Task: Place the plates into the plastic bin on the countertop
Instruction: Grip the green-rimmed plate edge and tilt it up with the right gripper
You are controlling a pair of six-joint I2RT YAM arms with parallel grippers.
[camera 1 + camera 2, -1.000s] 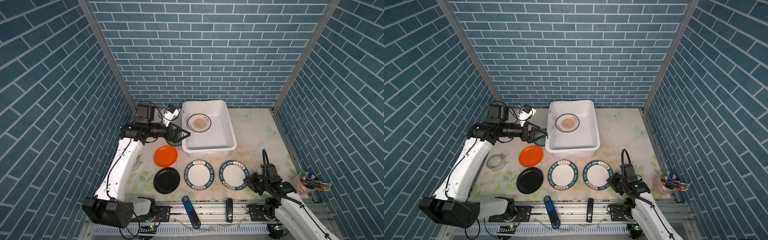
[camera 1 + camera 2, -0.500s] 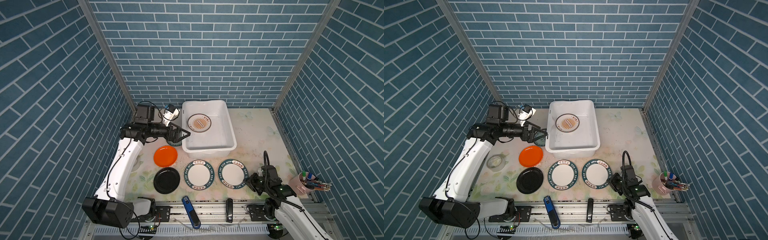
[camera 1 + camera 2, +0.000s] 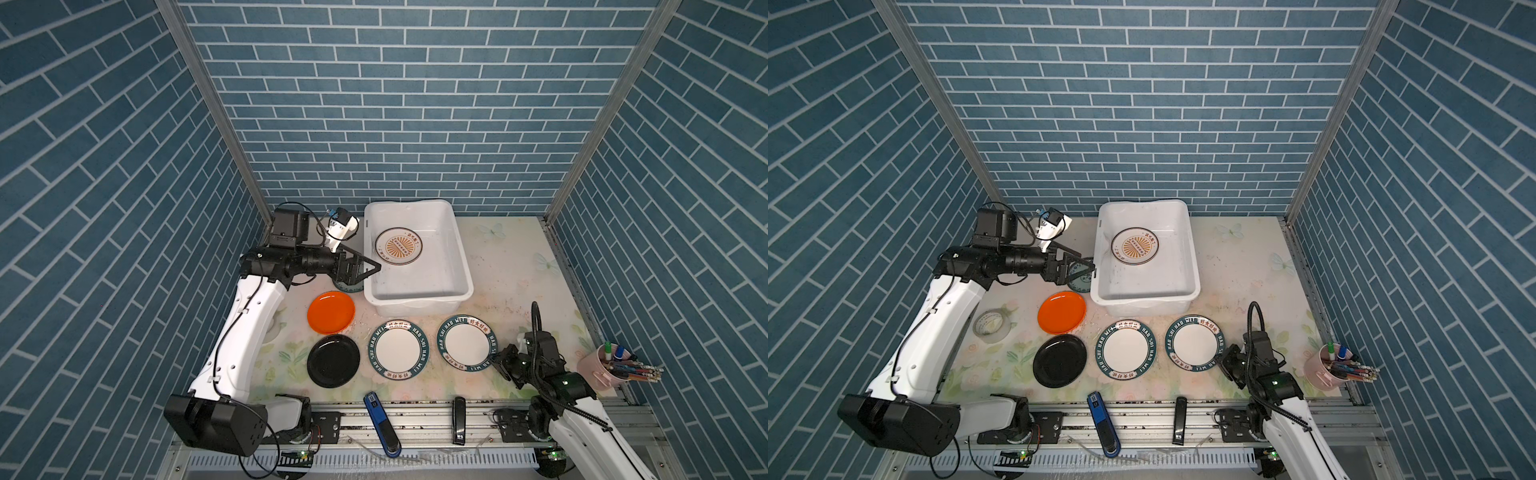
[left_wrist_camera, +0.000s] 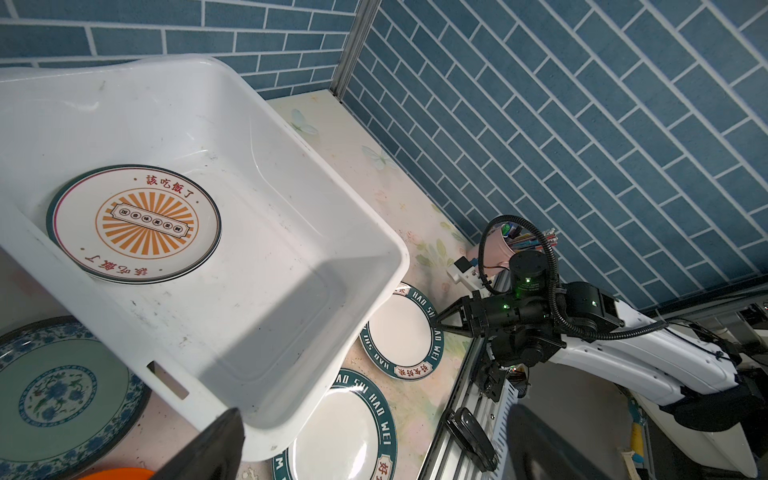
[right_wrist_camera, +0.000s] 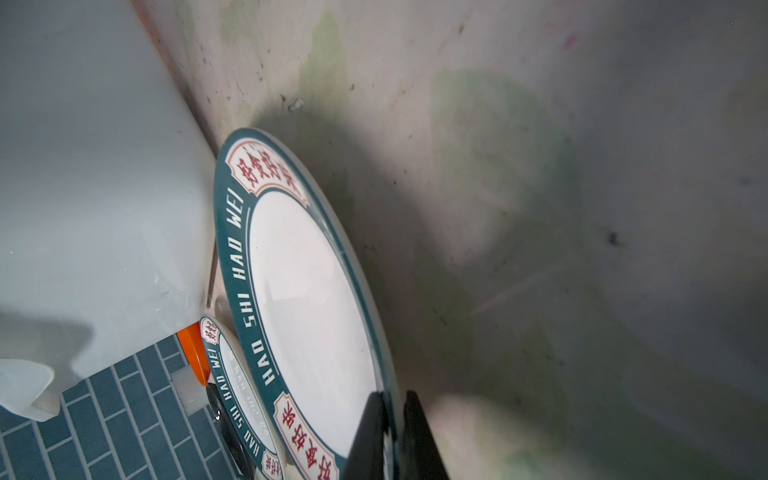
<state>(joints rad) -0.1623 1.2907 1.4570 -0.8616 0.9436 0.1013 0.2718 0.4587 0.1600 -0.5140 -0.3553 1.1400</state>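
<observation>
The right gripper [image 5: 392, 415] is pinching the near edge of a round white plate with a dark-teal lettered rim [image 3: 465, 343], its black fingers closed on the two faces of that edge. The plate is lying low on the pale floral countertop [image 3: 511, 266], just in front of the large white plastic bin [image 3: 419, 296]; whether it is already lifting I cannot tell. It is looking stiff, glossy and likely slippery. The thin rim is offering the only hold, so the plate is probably going to hang from one edge and may swing or slide out. The bin's front wall is standing between plate and inside, so the lift is needing to clear the rolled rim. A twin lettered plate [image 3: 399, 351] is sitting just beside it, and a pink cup of pens [image 3: 602, 368] is standing near the right arm. The left gripper [image 3: 365, 271] is hovering wide open beside the bin's left wall, over a small teal patterned plate [image 4: 58, 395]. An orange-sunburst plate [image 3: 398, 246] is resting inside the bin. An orange plate [image 3: 331, 312] and a black plate [image 3: 333, 360] are waiting on the counter.
</observation>
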